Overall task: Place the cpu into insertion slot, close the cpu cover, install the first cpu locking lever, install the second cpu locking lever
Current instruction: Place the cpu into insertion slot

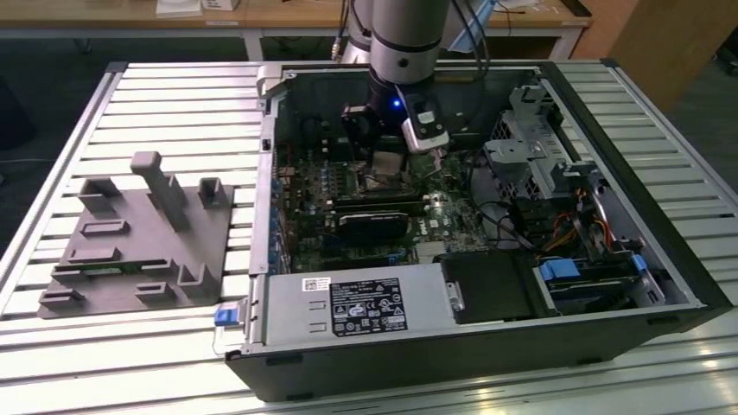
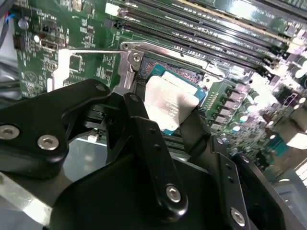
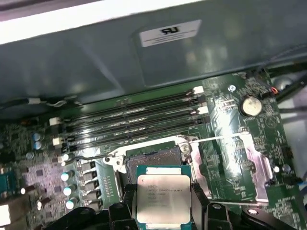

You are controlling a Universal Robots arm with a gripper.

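The gripper (image 3: 163,205) is clamping the cpu (image 3: 162,190) between its black fingers (image 3: 125,203), pressing on two opposite edges with the pale metal face showing. In both wrist views the cpu (image 2: 172,98) is hanging partly over the insertion slot (image 3: 152,160), at the slot's edge farthest from the memory slots (image 3: 134,117); whether it is touching the slot cannot be told. The cpu cover (image 3: 242,160) is lying swung open beside the slot, and a thin wire lever (image 3: 216,139) is reaching across it. In the exterior view the arm is dipping into the open computer case (image 1: 461,354), which is lying on the slatted tabletop (image 1: 173,95), with a grey fixture block (image 1: 138,233) at the exterior view's left.
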